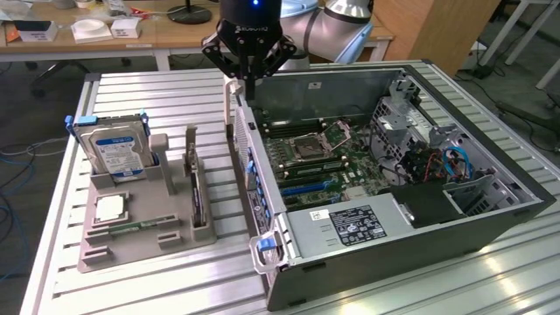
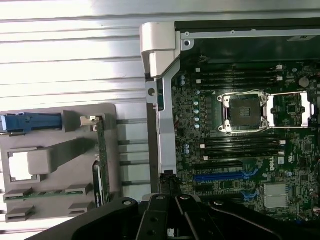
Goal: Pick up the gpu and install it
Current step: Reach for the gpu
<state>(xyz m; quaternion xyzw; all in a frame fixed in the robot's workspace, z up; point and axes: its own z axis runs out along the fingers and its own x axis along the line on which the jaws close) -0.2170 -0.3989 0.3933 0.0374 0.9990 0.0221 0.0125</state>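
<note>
The gpu [image 1: 194, 187] stands on edge in a slot of the grey holder tray [image 1: 166, 246], left of the open computer case [image 1: 490, 216] in the exterior view. From the wrist view I see it edge-on as a thin green card [image 2: 102, 160] with its silver bracket [image 2: 89, 120] at one end. My gripper [image 1: 249, 84] hangs above the case's left wall at the far end, well apart from the gpu. It is shut, with nothing between its fingers. Its black linkages [image 2: 170, 215] sit over the case wall in the wrist view.
The tray also holds a blue-labelled hard drive [image 1: 114, 147], a CPU [image 1: 109, 207] and a memory stick [image 1: 136, 228]. Inside the case lie the motherboard's CPU socket [image 2: 245, 112] and blue slots [image 2: 225, 176]. A power supply [image 1: 350, 223] fills the near end. Desks stand behind.
</note>
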